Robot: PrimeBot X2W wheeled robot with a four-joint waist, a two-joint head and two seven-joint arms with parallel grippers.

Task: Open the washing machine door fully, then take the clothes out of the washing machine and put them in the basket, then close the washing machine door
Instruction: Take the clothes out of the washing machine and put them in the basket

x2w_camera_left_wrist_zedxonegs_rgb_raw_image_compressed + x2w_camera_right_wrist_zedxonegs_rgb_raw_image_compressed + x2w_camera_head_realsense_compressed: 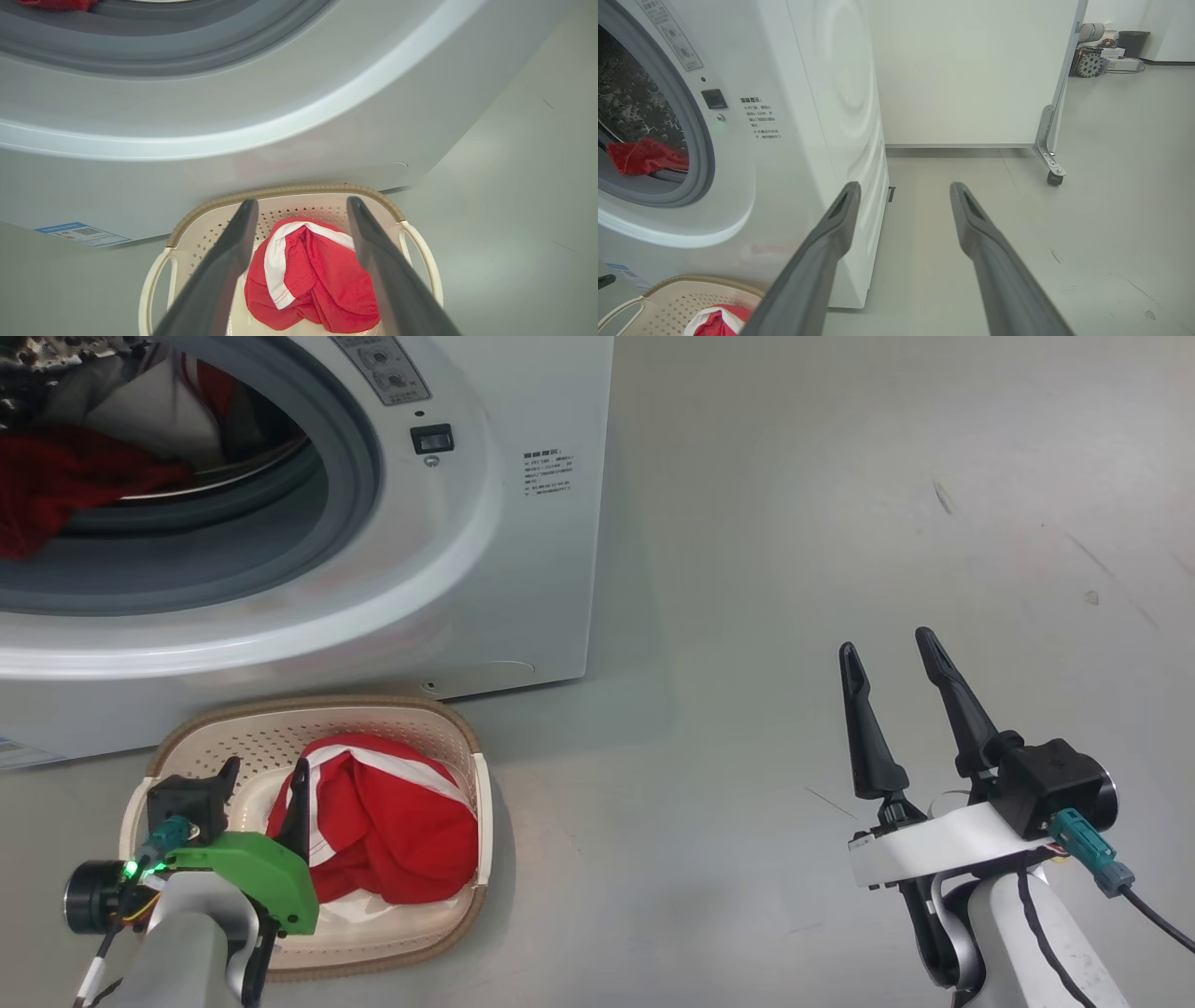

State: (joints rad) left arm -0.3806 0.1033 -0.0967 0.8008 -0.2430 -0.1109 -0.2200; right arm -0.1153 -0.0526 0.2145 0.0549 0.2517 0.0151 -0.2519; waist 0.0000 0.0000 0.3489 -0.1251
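Note:
The washing machine [523, 523] stands with its grey-ringed mouth uncovered; its door is out of view. Red clothes [65, 485] lie in the drum at the mouth's lower edge, also seen in the right wrist view [644, 156]. The cream basket [317, 709] sits on the floor against the machine's front and holds a red garment with white stripes [392, 831]. My left gripper [264, 775] hangs open over the basket's left part, and that garment [317, 284] lies loose below the fingers. To the right, my right gripper [885, 644] is open and empty above the floor.
A white panel [971, 70] on a castor [1052, 177] stands behind and to the right of the machine. Equipment and a dark bin [1101, 46] sit far back right. Bare grey floor [840, 523] spreads to the machine's right. A blue sticker [81, 233] marks the machine's lower front.

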